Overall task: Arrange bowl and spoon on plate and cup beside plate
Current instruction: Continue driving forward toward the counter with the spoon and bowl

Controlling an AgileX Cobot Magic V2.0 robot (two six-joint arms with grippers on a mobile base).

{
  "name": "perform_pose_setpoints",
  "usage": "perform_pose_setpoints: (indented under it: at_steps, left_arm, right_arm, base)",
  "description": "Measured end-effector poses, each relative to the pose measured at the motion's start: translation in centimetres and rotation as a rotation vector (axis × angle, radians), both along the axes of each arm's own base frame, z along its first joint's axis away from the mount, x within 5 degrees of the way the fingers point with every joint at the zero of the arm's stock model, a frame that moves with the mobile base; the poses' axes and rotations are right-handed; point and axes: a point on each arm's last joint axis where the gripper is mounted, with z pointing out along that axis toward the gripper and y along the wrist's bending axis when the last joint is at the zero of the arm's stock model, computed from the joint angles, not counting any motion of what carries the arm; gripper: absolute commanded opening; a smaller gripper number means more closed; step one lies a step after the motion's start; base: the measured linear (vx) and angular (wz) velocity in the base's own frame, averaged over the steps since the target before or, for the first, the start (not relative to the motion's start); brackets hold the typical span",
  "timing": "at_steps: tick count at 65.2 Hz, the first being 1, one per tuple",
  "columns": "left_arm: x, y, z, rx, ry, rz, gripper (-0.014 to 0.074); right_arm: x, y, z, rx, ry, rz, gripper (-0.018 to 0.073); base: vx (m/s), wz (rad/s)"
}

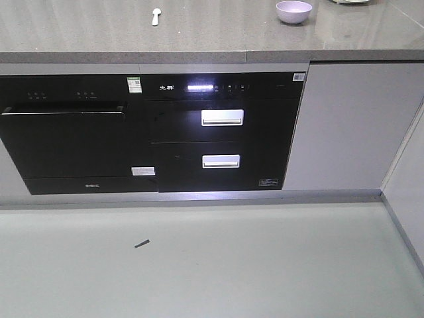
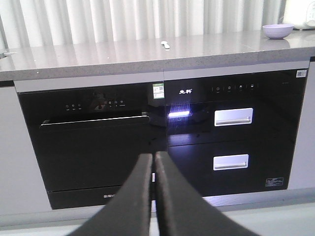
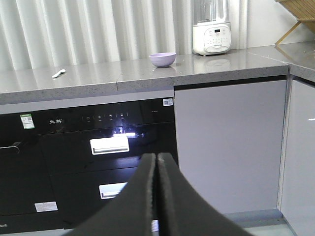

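- Grey speckled stone forms the countertop (image 1: 199, 36) across the top of the exterior front view. The bowl (image 1: 293, 11) stands upright on it toward the right. The spoon (image 1: 156, 16) lies flat well apart to the left, scoop away from the camera.
- Under the counter sit a glossy black oven (image 1: 66, 142) with one long bar handle and a black drawer unit (image 1: 222, 179) with two recessed silver pulls and a lit display strip. A pale flat cabinet door (image 1: 351, 126) adjoins on the right.
- On the smooth grey-green floor (image 1: 265, 265) lies a small dark scrap (image 1: 142, 244).
- A pale shape is cut by the top edge just right of the bowl; it cannot be identified.
- Left wrist view: the left gripper (image 2: 153, 155) is held low, facing the seam between oven and drawer unit, below the counter edge. Its two matte black tapered fingers are pressed together with nothing between them.
- The spoon lies near the middle of the counter and the bowl at the far right, both well apart from the gripper. A white pleated curtain (image 2: 123, 19) hangs behind.
- Right wrist view: the right gripper (image 3: 156, 155) is likewise low, facing the drawer unit. Its fingers meet along their full length and hold nothing.
- The glossy lavender bowl stands mid-counter, the spoon far to its left. A white-based blender (image 3: 211, 37) stands behind and to the right of the bowl, and a wooden rack (image 3: 298, 14) occupies the upper right corner.
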Motion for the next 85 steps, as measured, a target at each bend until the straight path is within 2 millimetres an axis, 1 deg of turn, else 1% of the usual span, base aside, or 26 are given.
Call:
perform_pose_setpoints:
  at_steps: [85]
  left_arm:
    - [0.00, 0.00, 0.00, 0.000, 0.000, 0.000, -0.0006]
  right_arm:
    - [0.00, 0.00, 0.00, 0.000, 0.000, 0.000, -0.0006]
  base:
    - [0.07, 0.01]
